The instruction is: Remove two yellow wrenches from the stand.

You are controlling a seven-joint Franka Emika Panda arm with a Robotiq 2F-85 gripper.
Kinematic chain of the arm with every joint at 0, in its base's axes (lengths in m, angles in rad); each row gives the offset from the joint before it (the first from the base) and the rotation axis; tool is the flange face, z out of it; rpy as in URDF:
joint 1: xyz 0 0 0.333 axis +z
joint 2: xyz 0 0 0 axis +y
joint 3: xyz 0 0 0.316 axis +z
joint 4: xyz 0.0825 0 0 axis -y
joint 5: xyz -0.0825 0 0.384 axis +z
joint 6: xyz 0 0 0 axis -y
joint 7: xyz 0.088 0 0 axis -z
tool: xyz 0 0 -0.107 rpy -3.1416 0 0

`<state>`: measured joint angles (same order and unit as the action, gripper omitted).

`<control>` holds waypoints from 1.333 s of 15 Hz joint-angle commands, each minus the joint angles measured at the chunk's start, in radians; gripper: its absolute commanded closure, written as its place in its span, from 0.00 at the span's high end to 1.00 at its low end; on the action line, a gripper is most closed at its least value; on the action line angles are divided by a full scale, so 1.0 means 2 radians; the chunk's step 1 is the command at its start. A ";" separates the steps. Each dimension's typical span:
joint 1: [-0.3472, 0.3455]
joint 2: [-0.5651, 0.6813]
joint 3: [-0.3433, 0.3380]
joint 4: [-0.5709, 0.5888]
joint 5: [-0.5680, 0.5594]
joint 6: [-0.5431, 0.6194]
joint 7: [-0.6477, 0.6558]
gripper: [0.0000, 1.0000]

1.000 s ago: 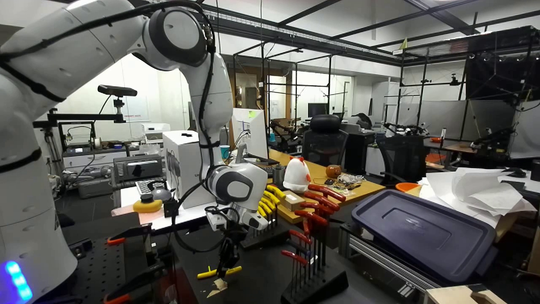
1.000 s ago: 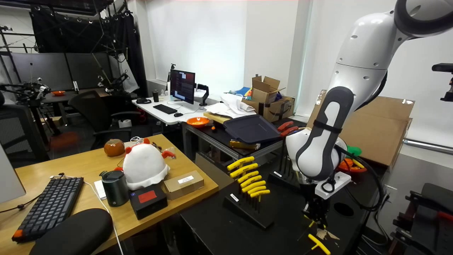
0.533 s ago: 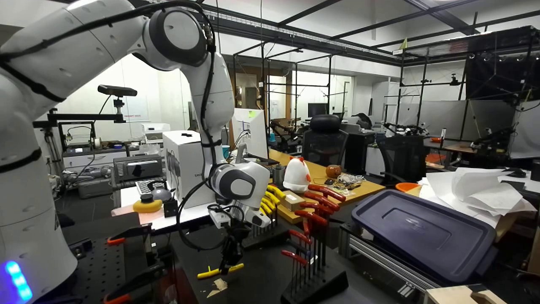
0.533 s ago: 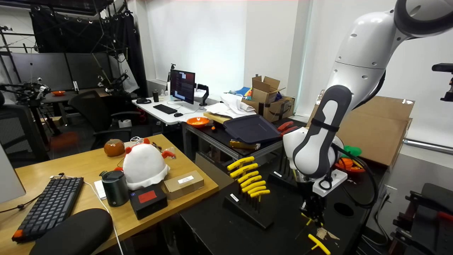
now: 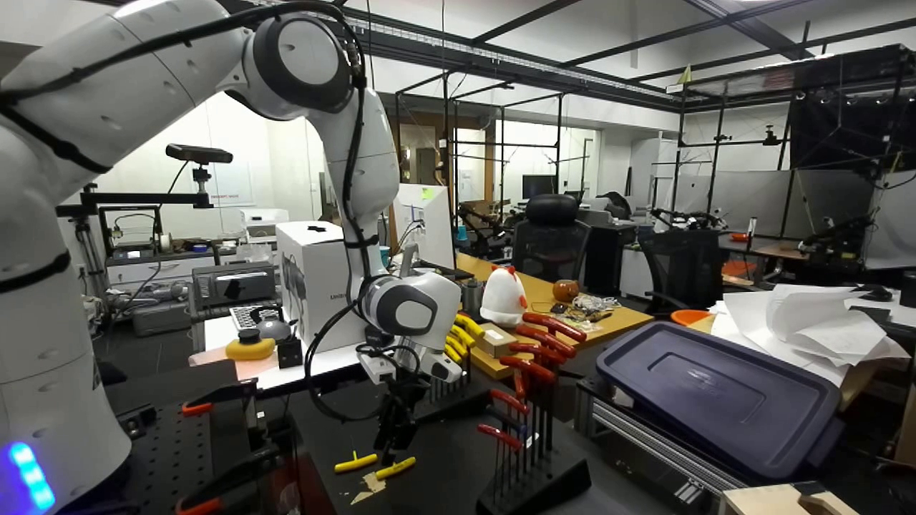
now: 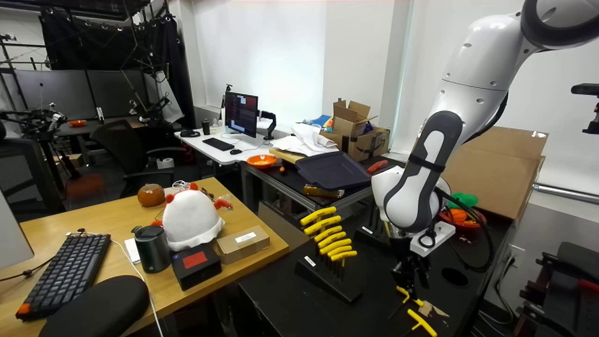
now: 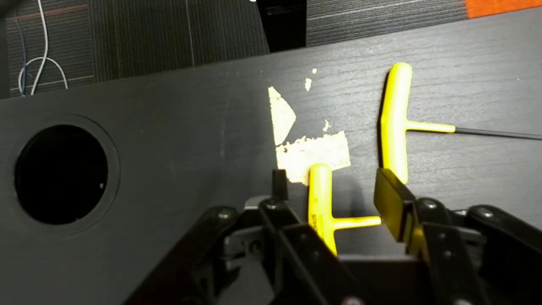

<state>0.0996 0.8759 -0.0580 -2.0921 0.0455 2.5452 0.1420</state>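
Observation:
Two yellow wrenches lie on the black table. My gripper [image 7: 334, 192] is open just above the nearer one [image 7: 321, 199], whose handle shows between the fingers without touching either. Its end rests on a tan patch, and its lower part is hidden by a finger. The second loose wrench [image 7: 396, 123] lies beside it, just past the other finger, its thin shaft pointing sideways. In both exterior views the pair shows below the gripper [image 5: 393, 447], as wrench [image 5: 356, 463] and wrench [image 6: 411, 296]. Several more yellow wrenches [image 6: 325, 229] stand fanned in the dark stand [image 6: 323, 278].
A rack of red-handled tools [image 5: 537, 472] stands close to the gripper in an exterior view. The table has a round hole [image 7: 61, 173] and a tan worn patch [image 7: 322, 152]. A dark-blue lid [image 5: 715, 393] and a wooden desk [image 6: 117, 210] lie beyond.
My gripper has opened and let go of a yellow wrench, which now lies lower, on the table. Before that, the arm shifted slightly toward the stand with the wrench.

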 commanded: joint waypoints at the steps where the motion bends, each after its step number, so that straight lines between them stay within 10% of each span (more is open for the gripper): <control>1: -0.011 -0.009 0.008 0.009 -0.005 -0.024 -0.009 0.87; 4: -0.010 -0.017 0.009 0.010 -0.003 -0.018 -0.008 1.00; 20: -0.062 -0.126 0.047 -0.092 0.041 0.073 -0.019 1.00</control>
<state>-0.0309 0.7128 0.0215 -2.1896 0.1110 2.6533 0.1167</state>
